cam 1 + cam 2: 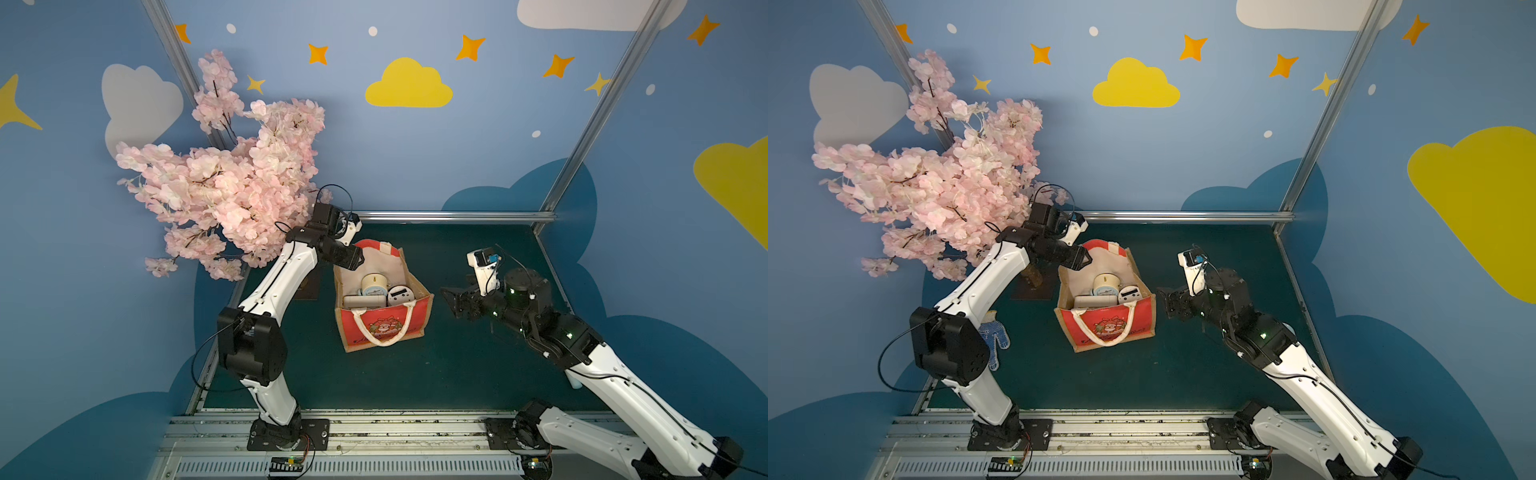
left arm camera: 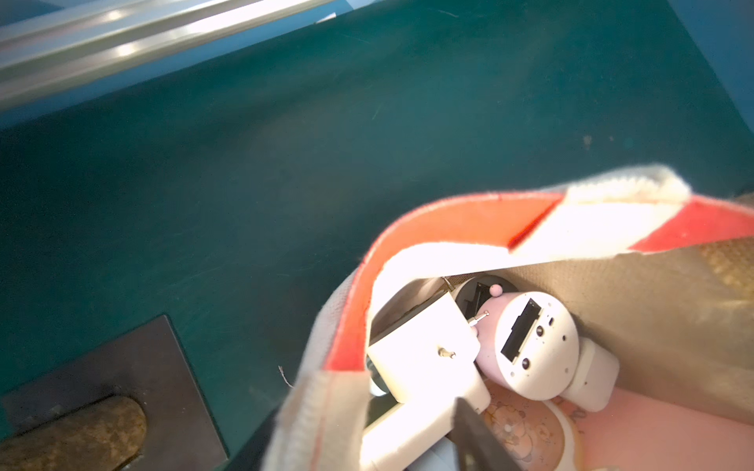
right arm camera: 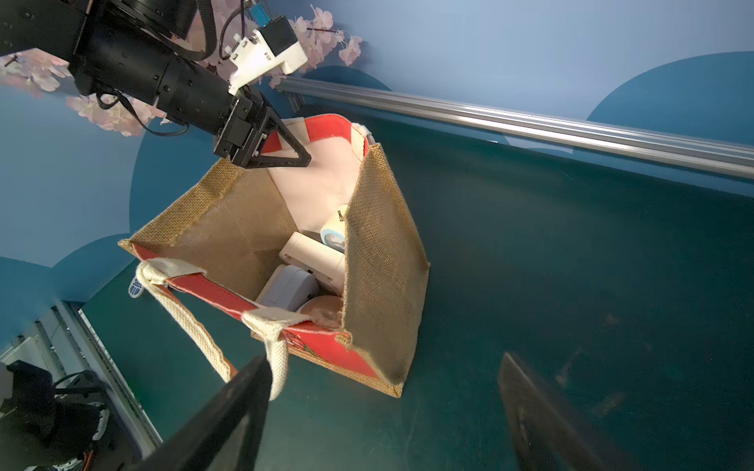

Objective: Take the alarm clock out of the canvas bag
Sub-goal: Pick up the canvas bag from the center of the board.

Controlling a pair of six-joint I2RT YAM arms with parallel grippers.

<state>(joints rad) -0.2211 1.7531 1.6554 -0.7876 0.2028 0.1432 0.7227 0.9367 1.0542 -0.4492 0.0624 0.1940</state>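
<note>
Angling down at the upright canvas bag (image 1: 415,320), the left claw (image 1: 359,259) is hiding its grip; cannot tell. The right claw (image 1: 449,303) is hovering wide beside it.

On my feed the canvas bag (image 1: 384,328) has smooth printed red cloth faces. Its burlap sides (image 3: 383,285) are coarse, open-weave and tan, its lining (image 3: 322,179) is soft matt cream, and its handles (image 3: 191,326) are thick ribbed webbing. The clocks (image 2: 534,346) inside look like smooth, faintly glossy plastic. The mat (image 1: 457,374) is matt dark green and scuffed. At its twelve o'clock edge I see a shiny brushed-metal rail (image 1: 453,216). At ten o'clock from the bag, the blossoms (image 1: 224,183) read as thin cloth petals. The left arm shell (image 1: 282,282) is glossy white plastic.
</note>
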